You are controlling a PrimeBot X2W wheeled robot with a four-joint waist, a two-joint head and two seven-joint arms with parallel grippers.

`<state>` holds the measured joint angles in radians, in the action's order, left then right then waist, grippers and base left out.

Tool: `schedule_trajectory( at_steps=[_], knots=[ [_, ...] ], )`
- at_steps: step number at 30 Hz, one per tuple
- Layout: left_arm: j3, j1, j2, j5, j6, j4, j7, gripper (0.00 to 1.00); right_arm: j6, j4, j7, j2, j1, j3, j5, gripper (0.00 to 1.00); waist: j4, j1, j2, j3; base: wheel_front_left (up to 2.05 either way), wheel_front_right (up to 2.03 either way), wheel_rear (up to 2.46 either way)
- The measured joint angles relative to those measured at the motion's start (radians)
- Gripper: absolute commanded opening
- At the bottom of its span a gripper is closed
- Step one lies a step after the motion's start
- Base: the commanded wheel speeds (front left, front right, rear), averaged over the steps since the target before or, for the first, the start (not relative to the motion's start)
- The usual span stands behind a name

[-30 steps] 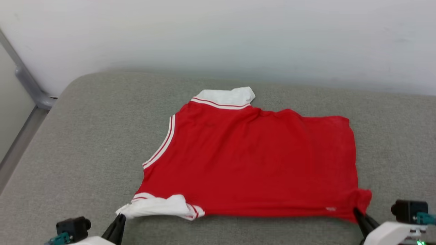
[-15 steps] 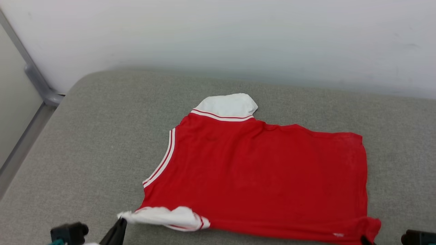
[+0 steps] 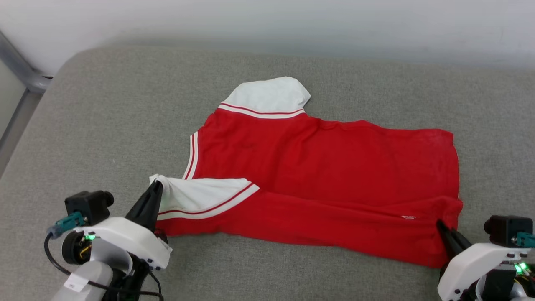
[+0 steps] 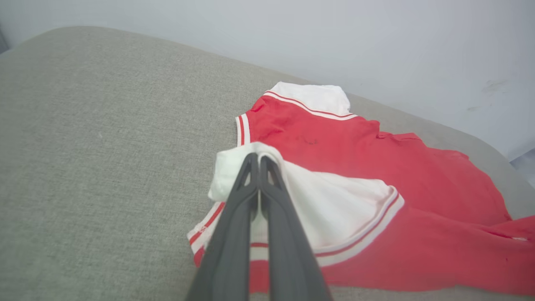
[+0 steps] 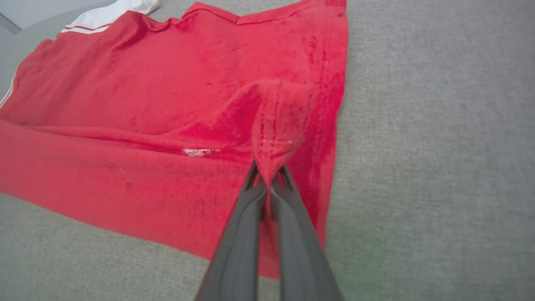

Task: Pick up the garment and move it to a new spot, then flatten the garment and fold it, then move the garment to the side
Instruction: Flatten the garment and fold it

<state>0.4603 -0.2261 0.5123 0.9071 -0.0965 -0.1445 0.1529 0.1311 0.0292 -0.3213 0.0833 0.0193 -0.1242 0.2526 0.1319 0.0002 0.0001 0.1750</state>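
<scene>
The garment (image 3: 326, 167) lies on what looks like a grey cushion (image 3: 104, 104). The left gripper (image 3: 156, 183) has its jaws pinched on the white sleeve, and the right gripper (image 3: 439, 223) has its jaws pinched on the red hem corner.

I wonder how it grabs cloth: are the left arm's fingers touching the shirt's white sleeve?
Touching. The left wrist view shows the left fingers closed, pinching a fold of the white sleeve between them.

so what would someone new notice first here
The bright red jersey with white sleeves, spread across the grey cushion in the middle of the head view. Next, the two dark grippers at its near corners: the left gripper has its jaws shut on the near white sleeve, the right gripper on the red hem corner.
</scene>
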Motion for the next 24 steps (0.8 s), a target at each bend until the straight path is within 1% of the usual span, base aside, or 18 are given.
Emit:
schedule_trajectory(
  at_steps=[3, 7, 13, 14, 16, 17, 19, 20, 21, 24],
  knots=[
    [0.001, -0.054, -0.017, 0.001, 0.025, -0.064, 0.003, 0.0, 0.0, 0.022, 0.014, 0.0, -0.035, 0.001, -0.012, 0.0, -0.006, 0.0, 0.0, 0.037, 0.0, 0.0, 0.0],
    [0.014, -0.108, -0.044, 0.022, 0.072, -0.171, -0.015, 0.0, 0.0, 0.064, 0.032, -0.001, -0.071, 0.005, -0.03, 0.0, -0.013, 0.0, 0.0, 0.079, 0.0, 0.0, 0.0],
    [0.039, -0.173, -0.08, 0.041, 0.141, -0.323, -0.041, 0.0, 0.0, 0.118, 0.065, -0.002, -0.114, 0.016, -0.054, 0.01, -0.026, 0.0, 0.0, 0.11, 0.0, 0.0, 0.0],
    [0.045, -0.179, -0.085, 0.043, 0.15, -0.342, -0.05, 0.0, 0.0, 0.128, 0.07, -0.001, -0.12, 0.018, -0.055, 0.17, -0.027, 0.0, 0.0, 0.111, 0.0, 0.0, 0.0],
    [0.052, -0.193, -0.091, 0.051, 0.165, -0.374, -0.063, 0.0, 0.0, 0.142, 0.081, 0.001, -0.125, 0.026, -0.059, 0.53, -0.029, 0.0, 0.0, 0.108, 0.0, 0.0, 0.0],
    [0.055, -0.2, -0.094, 0.059, 0.172, -0.387, -0.072, 0.01, 0.0, 0.146, 0.093, 0.006, -0.126, 0.036, -0.059, 1.0, -0.029, 0.0, 0.0, 0.106, 0.0, 0.0, 0.0],
    [0.06, -0.209, -0.1, 0.058, 0.178, -0.41, -0.071, 0.46, 0.0, 0.146, 0.128, 0.012, -0.126, 0.052, -0.045, 1.0, -0.029, 0.0, 0.0, 0.098, 0.0, 0.0, 0.0],
    [0.06, -0.213, -0.101, 0.058, 0.182, -0.419, -0.068, 0.92, 0.0, 0.142, 0.154, 0.012, -0.126, 0.054, -0.043, 1.0, -0.029, 0.0, 0.0, 0.093, 0.0, 0.0, 0.0],
    [0.057, -0.215, -0.103, 0.056, 0.181, -0.428, -0.054, 1.0, 0.0, 0.135, 0.179, 0.015, -0.126, 0.056, -0.043, 1.0, -0.029, 0.0, 0.0, 0.087, 0.0, 0.0, 0.0],
    [0.048, -0.215, -0.1, 0.057, 0.178, -0.449, -0.033, 1.0, 0.0, 0.118, 0.252, 0.018, -0.126, 0.06, -0.041, 1.0, -0.032, -0.0001, 0.0, 0.066, 0.0, 0.0, 0.0]
  ],
)
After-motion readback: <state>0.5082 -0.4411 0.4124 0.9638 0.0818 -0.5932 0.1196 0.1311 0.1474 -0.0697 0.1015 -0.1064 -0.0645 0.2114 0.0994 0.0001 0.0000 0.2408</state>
